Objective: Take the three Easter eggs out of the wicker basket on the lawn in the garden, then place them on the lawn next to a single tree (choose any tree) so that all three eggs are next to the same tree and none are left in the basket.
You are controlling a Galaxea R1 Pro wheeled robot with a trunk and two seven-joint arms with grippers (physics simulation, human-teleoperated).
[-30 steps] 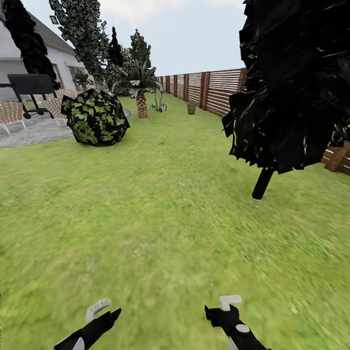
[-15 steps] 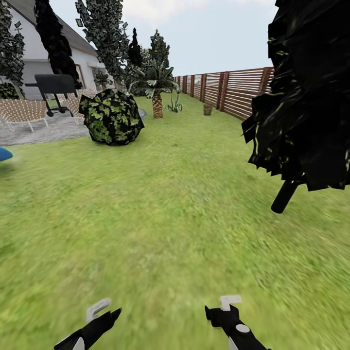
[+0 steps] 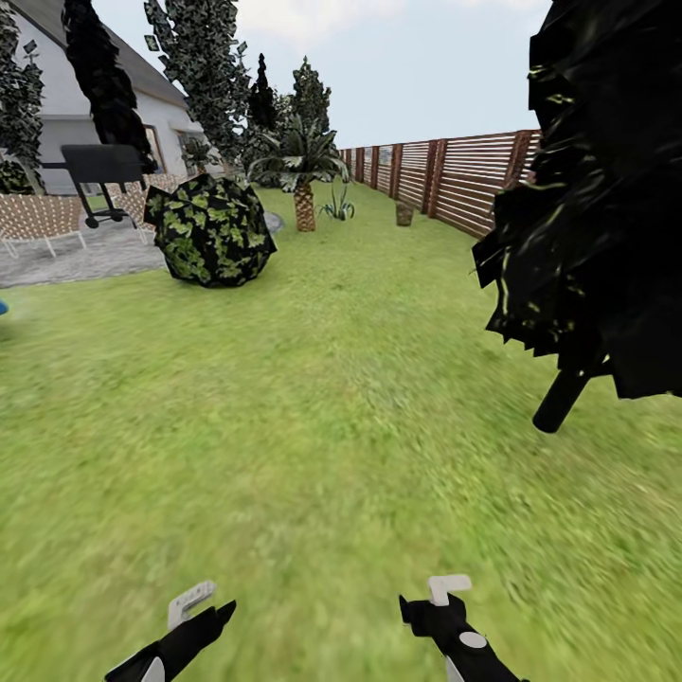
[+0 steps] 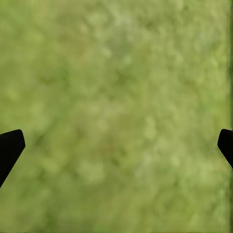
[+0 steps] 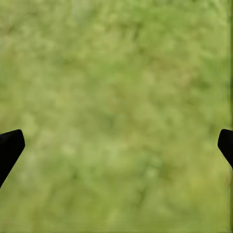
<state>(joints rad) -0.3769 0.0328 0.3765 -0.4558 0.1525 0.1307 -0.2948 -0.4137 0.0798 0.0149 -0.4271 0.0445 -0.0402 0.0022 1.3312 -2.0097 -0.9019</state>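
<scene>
The lawn stretches ahead through the garden to a slatted wooden fence. My left gripper and right gripper hang low over the grass at the bottom of the head view. In the left wrist view the left gripper is open, its black fingertips at the frame's sides with bare grass between them. The right gripper is open over grass in the same way. The eggs are out of view. A small brownish tub-like object stands far off by the fence, too small to identify.
A thin black-trunked dark tree leans in close on the right. A round ball bush and a palm stand ahead left. Further left are a grey paved patio, a grill and lattice chairs. A blue object touches the left edge.
The whole view has slid right, so the camera turned left. The dark tree now sits further right and lower. Both grippers keep their place in the picture.
</scene>
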